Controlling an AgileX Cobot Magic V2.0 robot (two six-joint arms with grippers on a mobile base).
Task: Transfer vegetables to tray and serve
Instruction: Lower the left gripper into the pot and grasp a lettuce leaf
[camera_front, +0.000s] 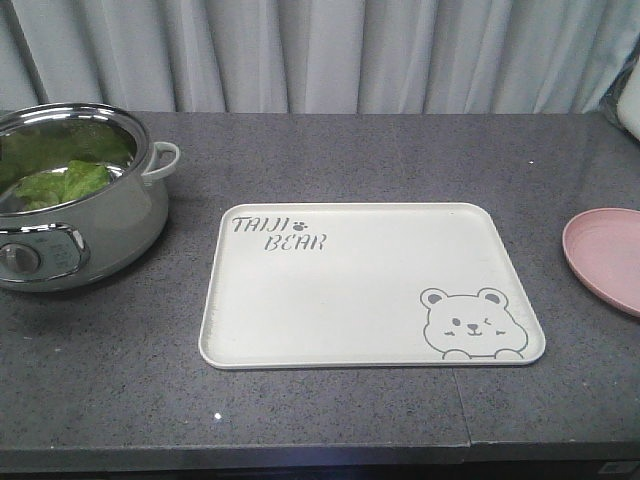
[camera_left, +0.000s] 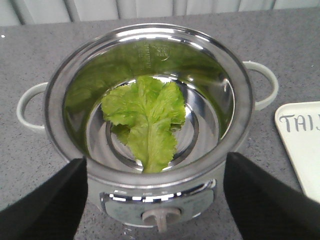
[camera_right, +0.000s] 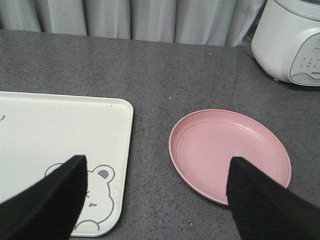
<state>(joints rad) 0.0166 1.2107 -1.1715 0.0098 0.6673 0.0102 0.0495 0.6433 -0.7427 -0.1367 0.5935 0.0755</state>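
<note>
A green frilly lettuce leaf (camera_left: 146, 117) lies flat on the bottom of a shiny steel electric pot (camera_left: 240, 107); it also shows in the front view (camera_front: 62, 183) inside the pot (camera_front: 110, 235) at the table's left. The cream tray (camera_front: 350, 300) with "TAIJI BEAR" lettering and a bear face lies bare in the middle of the table; its edge shows in the left wrist view (camera_left: 305, 145) and the right wrist view (camera_right: 55, 125). My left gripper (camera_left: 155, 200) is open, above the pot's near side. My right gripper (camera_right: 155, 200) is open and empty above the gap between tray and plate.
A round pink plate (camera_right: 230, 150) lies right of the tray, also seen in the front view (camera_front: 610, 255). A white rice cooker (camera_right: 292, 42) stands at the far right. The pot has pale handles and a front knob (camera_left: 161, 217). A grey curtain hangs behind the dark countertop (camera_front: 330, 150).
</note>
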